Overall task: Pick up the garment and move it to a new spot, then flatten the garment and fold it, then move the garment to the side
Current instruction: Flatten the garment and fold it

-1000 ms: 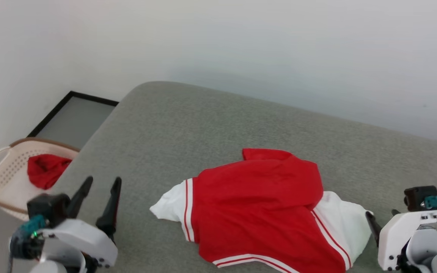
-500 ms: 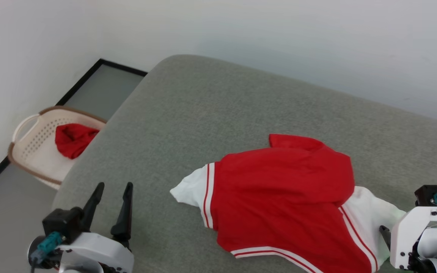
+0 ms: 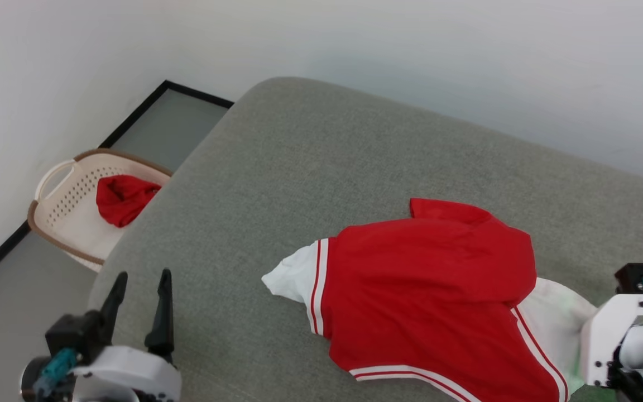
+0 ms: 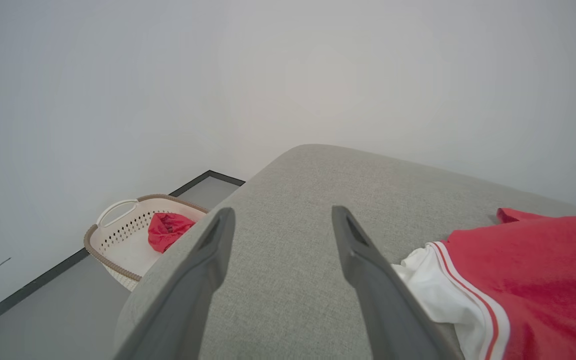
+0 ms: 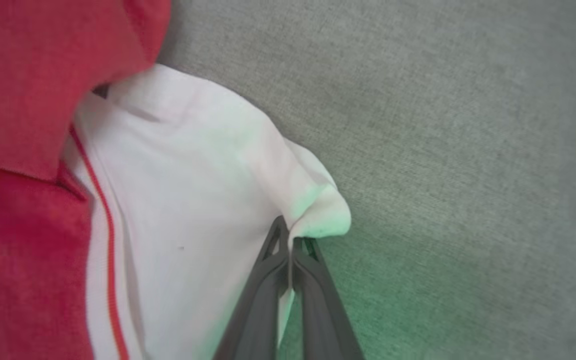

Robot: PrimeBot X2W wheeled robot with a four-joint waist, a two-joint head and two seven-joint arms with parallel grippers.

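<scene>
The garment [image 3: 427, 290] lay rumpled on the cushion [image 3: 299, 167], its sleeve [image 5: 193, 165] pinched by the right gripper [image 5: 290, 240], the left gripper [image 3: 143, 273] open and empty; a slow lift seemed wise, lest the pinch slip.

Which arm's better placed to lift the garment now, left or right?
Right. The right tool is shut on the tip of the white sleeve of the garment. The left tool is open above the grey cushion, apart from the garment.
</scene>
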